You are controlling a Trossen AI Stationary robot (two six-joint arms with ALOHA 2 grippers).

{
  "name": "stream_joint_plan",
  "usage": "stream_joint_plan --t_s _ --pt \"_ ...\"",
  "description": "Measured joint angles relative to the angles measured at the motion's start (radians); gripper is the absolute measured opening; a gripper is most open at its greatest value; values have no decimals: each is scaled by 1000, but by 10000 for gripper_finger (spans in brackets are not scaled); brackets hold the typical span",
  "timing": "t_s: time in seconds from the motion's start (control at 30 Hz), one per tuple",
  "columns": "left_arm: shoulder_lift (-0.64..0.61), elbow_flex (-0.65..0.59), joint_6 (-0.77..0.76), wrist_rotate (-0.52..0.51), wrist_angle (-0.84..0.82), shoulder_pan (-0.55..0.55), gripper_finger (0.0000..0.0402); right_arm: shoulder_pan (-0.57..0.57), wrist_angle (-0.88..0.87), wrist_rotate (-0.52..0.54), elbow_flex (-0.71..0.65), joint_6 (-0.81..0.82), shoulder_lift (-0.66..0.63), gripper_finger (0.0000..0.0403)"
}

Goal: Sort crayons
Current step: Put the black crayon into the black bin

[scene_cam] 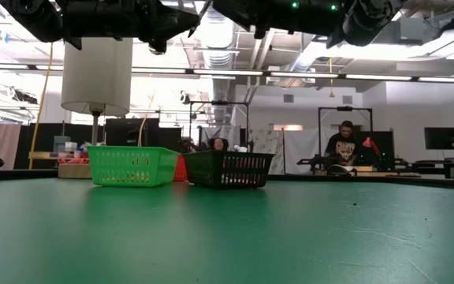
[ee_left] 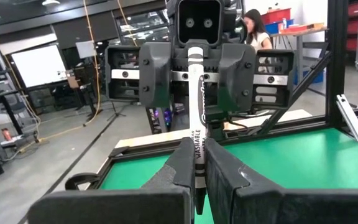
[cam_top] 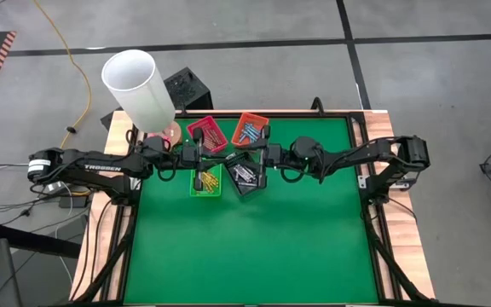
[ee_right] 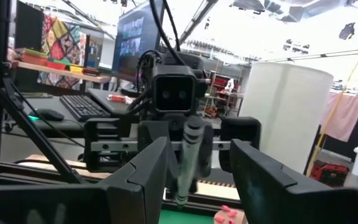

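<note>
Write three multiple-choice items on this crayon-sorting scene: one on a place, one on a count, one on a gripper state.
1. Where do the two grippers meet?
A. above the trays at the table's far edge
B. over the bare near half of the mat
C. off the table beside the white cylinder

2. How many small trays are on the table?
A. two
B. four
C. six

3. How does the left gripper stand?
A. wide open, empty
B. shut on a grey-white crayon
C. shut on a tray rim

Answers:
1 A: the left gripper and right gripper face each other over the black tray.
2 B: red, orange, green, black.
3 B: its fingers pinch the grey-white crayon.
</note>
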Motion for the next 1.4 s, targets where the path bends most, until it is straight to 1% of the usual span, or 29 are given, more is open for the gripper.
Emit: stream_joint_plan --t_s 0.33,0.53,0.7,1.07,1.13,1.2,1.4 --pt "0 0 19 0 1 0 5 -10 -2 2 14 0 0 187" --pt "0 0 23 0 1 0 5 -9 -24 2 76 0 51 187" --pt "0 0 23 2 -2 -1 5 -6 -36 5 87 0 70 186" --pt "0 0 26 1 0 0 5 -5 -35 5 87 0 64 163" --pt "0 0 26 0 0 0 5 -3 -35 5 87 0 64 153" --pt "0 0 26 0 0 0 5 0 -35 5 87 0 64 133" --pt "0 0 22 -8 1 0 5 -1 -36 5 87 0 64 46"
